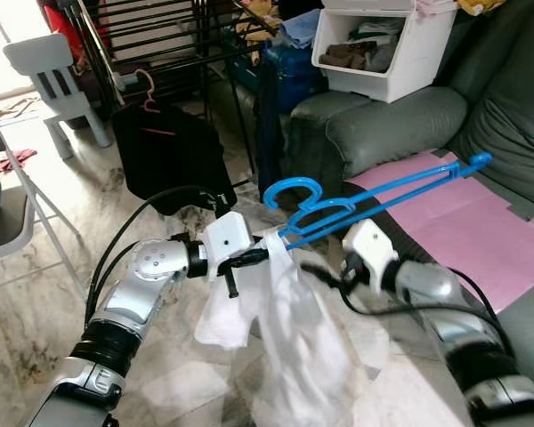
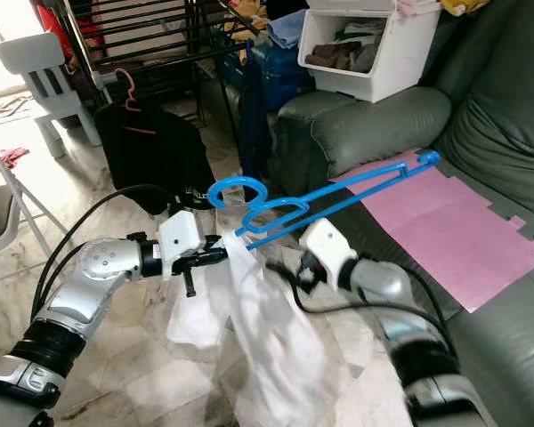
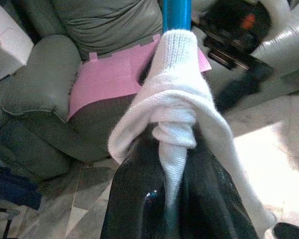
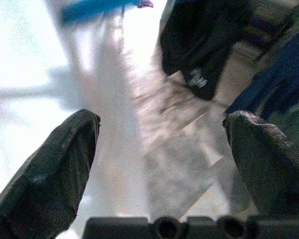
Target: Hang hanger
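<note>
Marble floor [image 1: 36,294], sofa [image 1: 400,124] alongside. Left gripper [image 1: 260,256] clamps white garment [image 1: 289,329] on blue hanger [image 1: 374,197]; right gripper [image 4: 162,149] fingers spread.

A: Hanger [image 1: 374,197] — blue plastic, smooth, slight gloss. White garment [image 1: 289,325] draped on it — soft cloth; in the left wrist view, a ribbed knit edge bunched between the left gripper [image 3: 175,199] fingers [image 3: 134,199].

B: Those fingers — black, glossy. Right gripper [image 4: 164,144] fingers [image 4: 55,159] — black, matt, finely textured.

A: Sofa [image 1: 383,124] beyond the fingertips — grey-green, leather-like, low sheen. Pink sheet [image 1: 463,222] on it — matt. Floor [image 1: 44,294] — polished marble-look tile.
</note>
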Tool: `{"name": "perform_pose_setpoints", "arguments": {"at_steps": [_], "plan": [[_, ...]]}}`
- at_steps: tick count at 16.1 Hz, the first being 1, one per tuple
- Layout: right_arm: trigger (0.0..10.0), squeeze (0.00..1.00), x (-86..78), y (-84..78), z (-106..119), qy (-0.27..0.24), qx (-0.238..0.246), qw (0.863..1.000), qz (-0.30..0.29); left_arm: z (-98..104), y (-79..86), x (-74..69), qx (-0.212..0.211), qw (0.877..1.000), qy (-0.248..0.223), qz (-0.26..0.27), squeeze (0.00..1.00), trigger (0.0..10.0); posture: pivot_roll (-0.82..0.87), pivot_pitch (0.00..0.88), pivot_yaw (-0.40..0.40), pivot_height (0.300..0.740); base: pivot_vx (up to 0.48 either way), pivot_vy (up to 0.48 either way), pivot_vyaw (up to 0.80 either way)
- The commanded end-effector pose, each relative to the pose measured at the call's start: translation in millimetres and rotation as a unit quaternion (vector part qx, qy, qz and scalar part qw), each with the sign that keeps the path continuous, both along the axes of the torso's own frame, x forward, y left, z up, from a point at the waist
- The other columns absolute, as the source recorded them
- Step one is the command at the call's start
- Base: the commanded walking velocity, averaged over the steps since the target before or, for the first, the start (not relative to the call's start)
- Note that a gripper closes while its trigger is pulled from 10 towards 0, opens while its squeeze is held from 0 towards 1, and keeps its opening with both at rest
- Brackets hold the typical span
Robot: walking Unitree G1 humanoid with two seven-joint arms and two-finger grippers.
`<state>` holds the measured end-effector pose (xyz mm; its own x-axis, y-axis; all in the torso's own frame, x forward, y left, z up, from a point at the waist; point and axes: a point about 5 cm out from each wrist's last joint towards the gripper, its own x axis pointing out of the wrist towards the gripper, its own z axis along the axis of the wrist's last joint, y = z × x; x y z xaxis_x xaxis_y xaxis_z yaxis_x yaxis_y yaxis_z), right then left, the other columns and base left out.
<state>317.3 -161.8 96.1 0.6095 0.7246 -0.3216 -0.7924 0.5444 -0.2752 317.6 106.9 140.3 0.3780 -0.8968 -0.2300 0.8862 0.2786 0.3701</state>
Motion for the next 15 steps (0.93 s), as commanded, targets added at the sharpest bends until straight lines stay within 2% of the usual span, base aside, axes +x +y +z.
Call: {"name": "perform_pose_setpoints", "arguments": {"at_steps": [1,4,7,9,10,11,12,14,15], "plan": [[10.0,1.00,-1.6,0.4,1,0.008,0.001,1.000,0.013,16,-7.0,-0.3,-0.012,0.999,-0.029,-0.016,0.00,0.0,-0.13,0.000,0.056,0.740,0.000,0.000,0.00],[10.0,0.93,-5.8,1.5,-1,0.032,0.010,0.999,0.033,25,-15.2,-1.5,-0.018,0.998,-0.046,-0.029,0.00,0.0,-0.13,0.000,0.064,0.740,0.000,0.000,0.00],[10.0,0.80,-0.4,2.9,1,0.011,0.008,1.000,0.014,33,-29.9,-10.2,-0.014,0.995,-0.061,-0.071,0.00,0.0,-0.12,0.000,0.061,0.740,0.000,0.000,0.00],[10.0,0.68,7.2,-0.1,10,-0.019,0.021,1.000,-0.013,25,-28.1,-10.6,0.011,0.995,-0.069,-0.071,0.00,0.0,-0.12,0.000,0.062,0.740,0.000,0.000,0.00],[10.0,0.58,11.8,-4.5,17,-0.039,0.025,0.998,-0.033,15,-21.4,-8.5,0.044,0.994,-0.074,-0.064,0.00,0.0,-0.12,0.000,0.062,0.740,0.000,0.000,0.00],[10.0,0.49,12.8,-5.8,19,-0.043,0.028,0.998,-0.037,9,-18.2,-8.4,0.058,0.994,-0.074,-0.062,0.00,0.0,-0.12,0.000,0.062,0.740,0.000,0.000,0.00],[10.0,0.45,11.3,-5.7,18,-0.043,0.028,0.998,-0.032,7,-18.2,-8.9,0.050,0.995,-0.063,-0.058,0.00,0.0,-0.13,0.000,0.064,0.740,0.000,0.000,0.00],[10.0,0.22,3.8,1.3,16,-0.027,0.041,0.999,0.003,3,-19.4,-8.3,0.052,0.995,-0.064,-0.048,0.00,0.0,-0.13,0.000,0.061,0.740,0.000,0.000,0.00],[10.0,0.19,3.1,2.6,15,-0.026,0.041,0.999,0.009,2,-19.5,-7.6,0.052,0.995,-0.065,-0.047,0.00,0.0,-0.13,0.000,0.061,0.740,0.000,0.000,0.00]]}}
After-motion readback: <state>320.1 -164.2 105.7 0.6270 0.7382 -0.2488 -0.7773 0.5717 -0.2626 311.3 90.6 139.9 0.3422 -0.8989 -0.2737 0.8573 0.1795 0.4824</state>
